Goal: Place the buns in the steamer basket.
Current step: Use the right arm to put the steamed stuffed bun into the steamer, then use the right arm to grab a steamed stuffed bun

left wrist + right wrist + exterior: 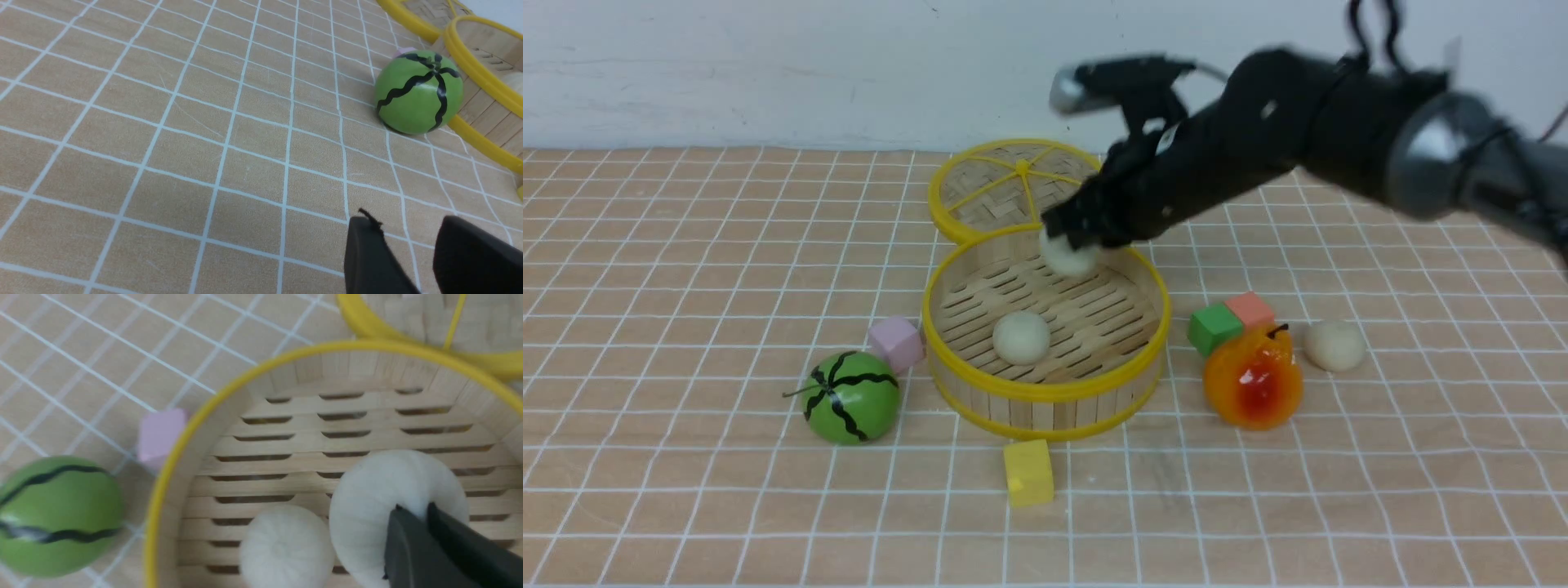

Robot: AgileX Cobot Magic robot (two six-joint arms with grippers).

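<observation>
The steamer basket (1045, 392) stands mid-table. One bun (1022, 337) lies on its slatted floor. My right gripper (1078, 233) is shut on a second bun (1068, 255), held just above the basket's far rim. In the right wrist view the black fingers (408, 547) pinch this bun (380, 498) over the basket floor, beside the lying bun (286, 547). A third bun (1334, 345) sits on the table to the right. My left gripper (408, 222) is open and empty over bare table, seen only in its wrist view.
A flat woven lid (1005, 188) lies behind the basket. A toy watermelon (851, 398) and pink cube (895, 343) are left of the basket. A yellow cube (1028, 472) is in front. Green (1215, 328) and salmon (1250, 309) cubes and an orange-red fruit (1252, 379) are right.
</observation>
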